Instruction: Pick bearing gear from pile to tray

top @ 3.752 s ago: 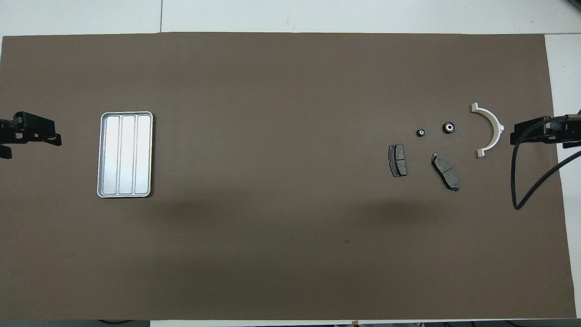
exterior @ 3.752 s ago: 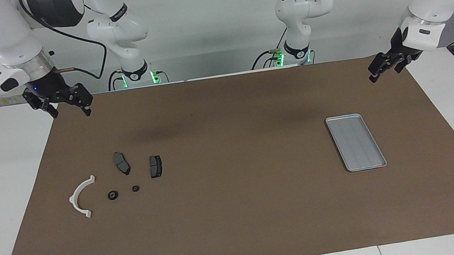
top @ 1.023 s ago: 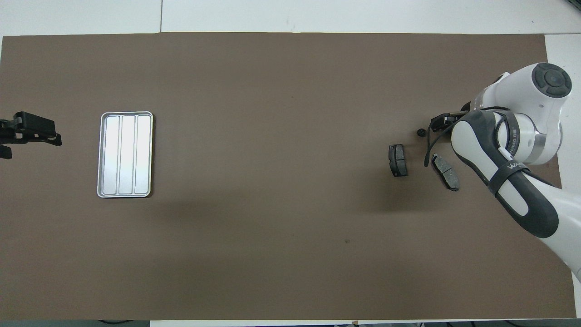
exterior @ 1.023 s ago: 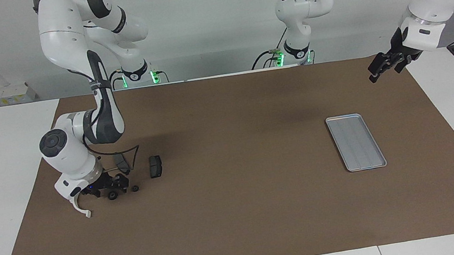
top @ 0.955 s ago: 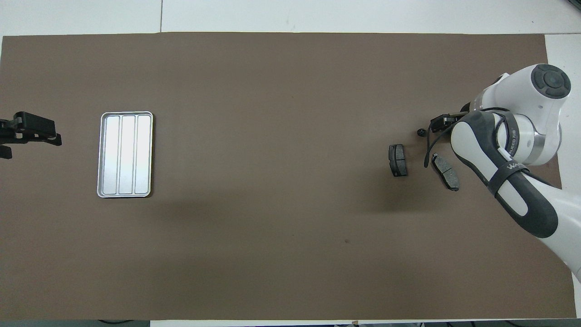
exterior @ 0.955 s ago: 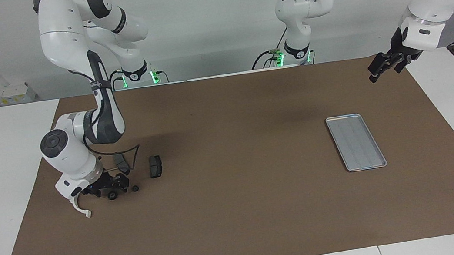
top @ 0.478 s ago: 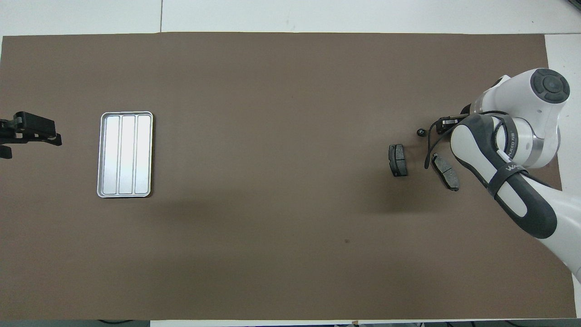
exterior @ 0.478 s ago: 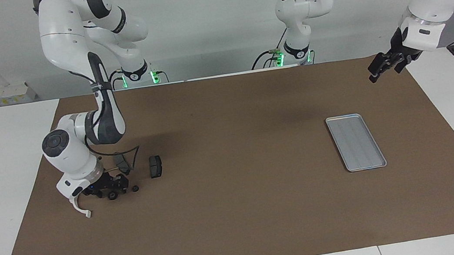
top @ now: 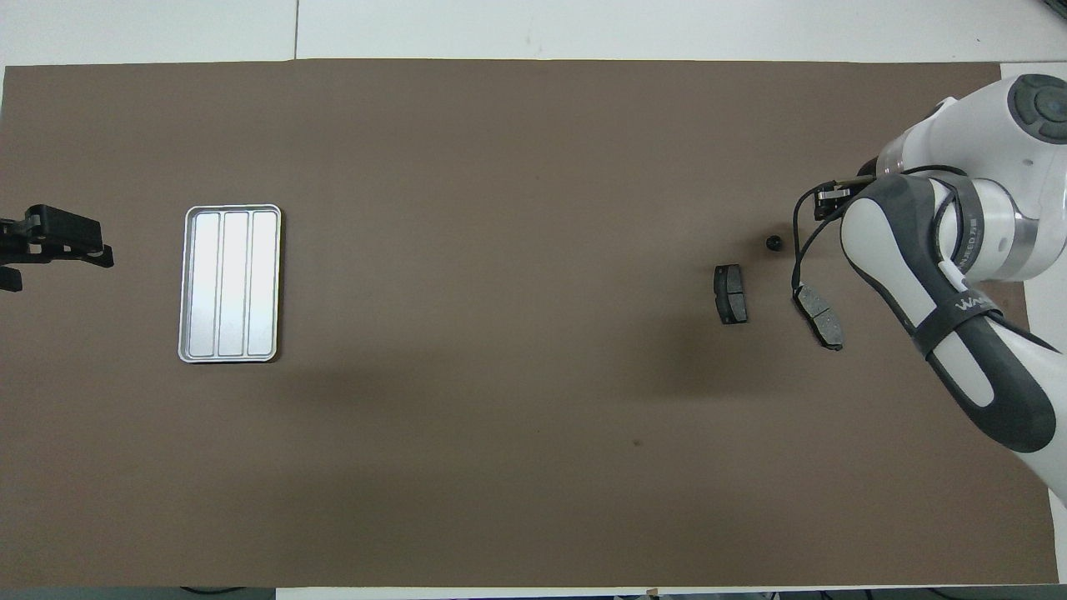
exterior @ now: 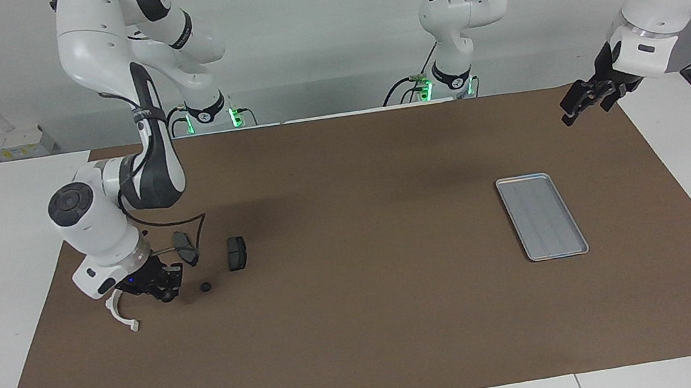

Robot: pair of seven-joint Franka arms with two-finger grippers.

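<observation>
Bearing gear [exterior: 167, 296] is sitting pinched in the right gripper [exterior: 165, 291], just above the pile [exterior: 220, 257]; the carry to the tray [exterior: 542, 216] is remaining, while the open left gripper [exterior: 582, 101] is waiting.

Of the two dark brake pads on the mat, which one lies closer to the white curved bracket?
The tilted brake pad, right next to the right tool and the white bracket. The squarer pad lies farther toward the tray's end.
</observation>
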